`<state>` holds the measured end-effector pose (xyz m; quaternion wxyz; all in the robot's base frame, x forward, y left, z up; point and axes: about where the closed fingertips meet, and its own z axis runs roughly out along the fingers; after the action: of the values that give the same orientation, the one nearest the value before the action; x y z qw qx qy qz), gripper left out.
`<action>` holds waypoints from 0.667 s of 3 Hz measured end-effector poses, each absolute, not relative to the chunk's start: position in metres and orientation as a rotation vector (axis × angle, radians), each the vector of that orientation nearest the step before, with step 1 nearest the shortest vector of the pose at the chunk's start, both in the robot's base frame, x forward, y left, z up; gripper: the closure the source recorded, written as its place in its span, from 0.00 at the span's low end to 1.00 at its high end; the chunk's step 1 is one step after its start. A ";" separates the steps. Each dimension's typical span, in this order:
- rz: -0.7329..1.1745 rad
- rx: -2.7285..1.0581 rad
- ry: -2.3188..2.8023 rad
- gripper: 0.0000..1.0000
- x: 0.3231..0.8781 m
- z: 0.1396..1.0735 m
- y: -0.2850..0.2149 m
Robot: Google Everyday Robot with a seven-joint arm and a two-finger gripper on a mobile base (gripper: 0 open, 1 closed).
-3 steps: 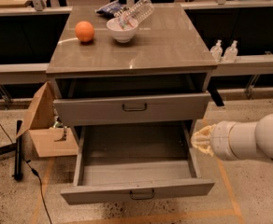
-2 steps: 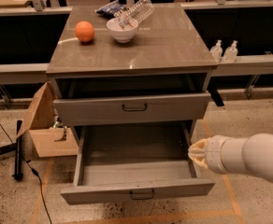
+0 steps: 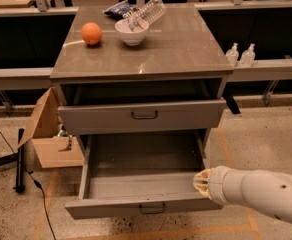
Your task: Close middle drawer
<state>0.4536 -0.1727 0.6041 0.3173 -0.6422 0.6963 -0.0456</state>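
Pincer covers right wall of middle drawer.

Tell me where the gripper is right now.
Camera view, lower right: the gripper is at the front right corner of the pulled-out middle drawer, below the upper drawer.

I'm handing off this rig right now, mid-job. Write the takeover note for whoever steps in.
Arm: the end effector sits at the front right corner of the grey metal middle drawer, just behind its low front panel; contact is unclear.
Middle drawer: pulled far out, small dark loop handle facing forward.
Taller-fronted grey drawer above: slightly out, not our job.
Done: nothing closed yet.
Left: push the middle drawer's front in until flush.
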 end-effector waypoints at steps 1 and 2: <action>-0.092 -1.707 1.838 1.00 0.445 0.568 -0.164; -0.052 -1.714 1.848 1.00 0.437 0.533 -0.153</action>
<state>0.4365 -0.1534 0.5328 0.3055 -0.6474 0.6980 -0.0197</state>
